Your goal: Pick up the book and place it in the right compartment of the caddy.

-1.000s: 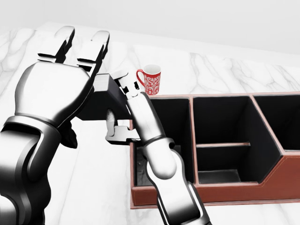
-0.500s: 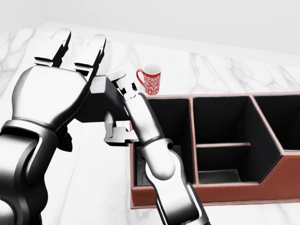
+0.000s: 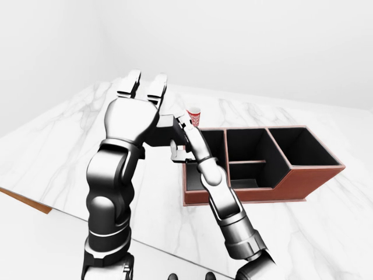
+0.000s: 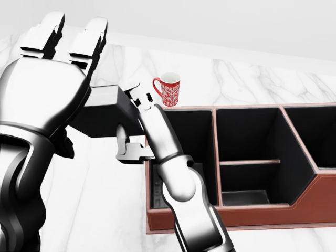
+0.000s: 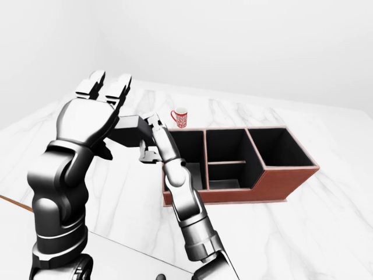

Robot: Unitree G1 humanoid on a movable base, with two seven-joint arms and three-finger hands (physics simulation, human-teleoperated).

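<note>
Book (image 4: 107,113) sits free of your left hand (image 4: 44,84), which is drawing away, and held by your right hand (image 4: 134,123) clamped on its edge, upper left of the head view, above the table beside the caddy (image 4: 294,210). Loosen that grip and it may drop short.

Bare simulated room here: a white marble counter (image 5: 303,216) with a wood edge, blank pale walls, a red patterned mug (image 4: 169,89) (homely touch) and a compartmented caddy (image 5: 291,178).
</note>
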